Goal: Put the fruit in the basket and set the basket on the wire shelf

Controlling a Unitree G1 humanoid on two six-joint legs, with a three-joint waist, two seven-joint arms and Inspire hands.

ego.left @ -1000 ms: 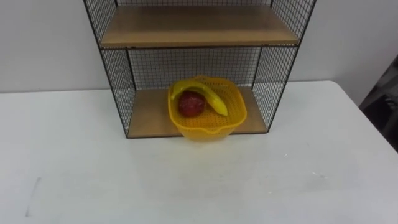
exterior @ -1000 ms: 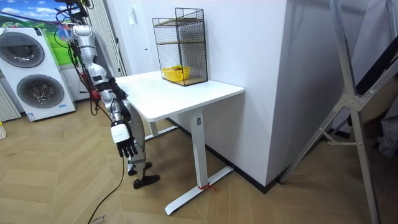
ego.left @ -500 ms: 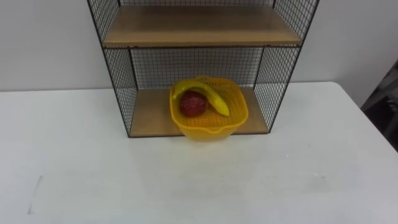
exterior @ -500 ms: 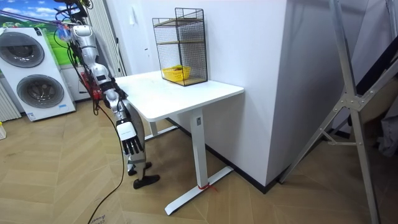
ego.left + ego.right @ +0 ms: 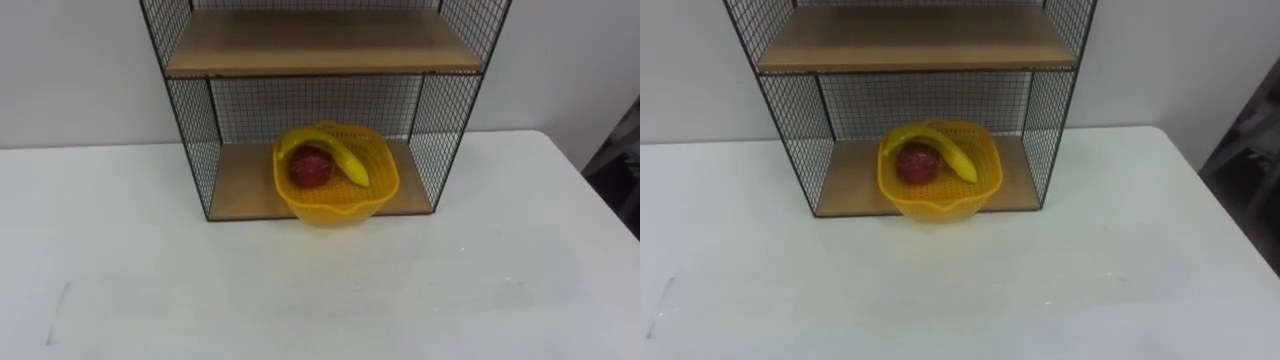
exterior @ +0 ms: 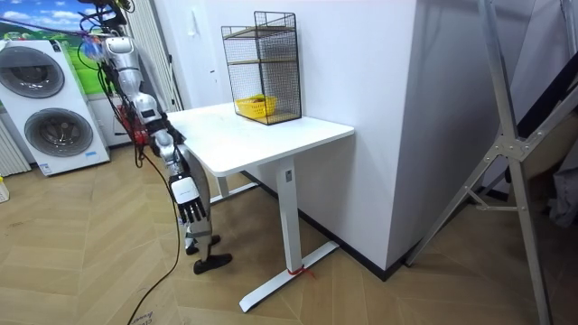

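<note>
While the wire shelf [image 5: 320, 42] is cut off at the top of the eye views and the apple [image 5: 310, 167] lies within the curve of the banana [image 5: 340, 155], the count is plain — one apple, one banana and one yellow basket [image 5: 335, 206]. The basket rests on the lower board [image 5: 240, 190] of the shelf, which stands on the white bench [image 5: 150, 290]. By the bench's end in the room view, the right hand [image 6: 191, 214] hangs at the robot's side — its fingers show small there, loosely straight and holding nothing.
</note>
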